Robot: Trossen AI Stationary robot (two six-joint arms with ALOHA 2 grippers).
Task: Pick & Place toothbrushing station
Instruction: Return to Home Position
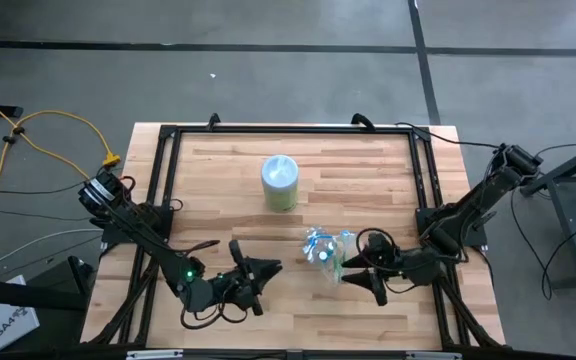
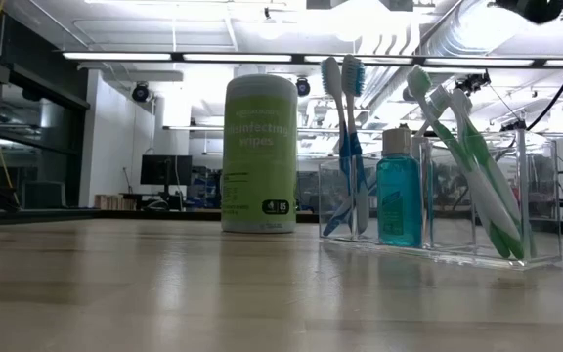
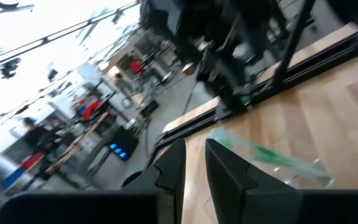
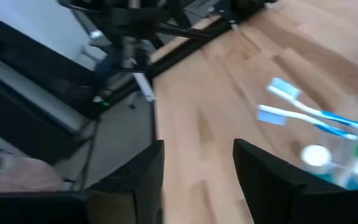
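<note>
The left gripper [image 3: 195, 144] is over the near left part of the desk [image 1: 368, 170], its fingers a narrow gap apart and holding nothing. A green wipes canister [image 1: 279, 182] stands mid-desk. To its right, nearer the front, the clear organizer [image 2: 541, 230] stands upright, holding blue-white toothbrushes [image 2: 348, 137], a teal bottle [image 2: 399, 200] and green-white toothbrushes [image 2: 477, 166]. Just right of it is the right gripper [image 4: 197, 147], fingers partly open and empty.

Pale-green cylindrical wipes canister [image 2: 259, 154], frame centre. Right: clear plastic organizer [image 2: 541, 256]; blue-white toothbrushes [image 2: 345, 147]; green-white toothbrushes [image 2: 477, 166]; teal translucent bottle [image 2: 399, 200], pale cap. Tabletop [image 2: 115, 284] light wood-grain.
</note>
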